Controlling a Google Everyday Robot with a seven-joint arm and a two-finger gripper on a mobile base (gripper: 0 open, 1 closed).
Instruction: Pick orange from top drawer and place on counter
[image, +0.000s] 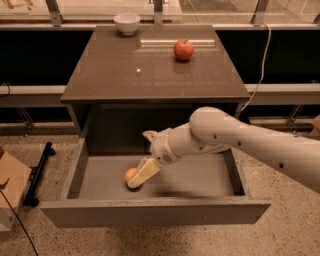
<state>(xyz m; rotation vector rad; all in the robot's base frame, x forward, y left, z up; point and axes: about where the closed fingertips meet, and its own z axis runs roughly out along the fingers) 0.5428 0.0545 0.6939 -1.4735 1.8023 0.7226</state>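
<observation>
The orange (129, 174) lies on the grey bottom of the open top drawer (200, 176), left of the middle. My gripper (140, 175) reaches down into the drawer from the right and sits right at the orange, covering its right side. The white arm (240, 140) crosses above the drawer's right half. The counter (150, 72) is the glossy grey-brown cabinet top behind and above the drawer.
A red apple (184, 49) stands on the counter at the back right and a white bowl (126, 23) at the back left. A cardboard box (10, 190) and a black stand (37, 172) are on the floor to the left.
</observation>
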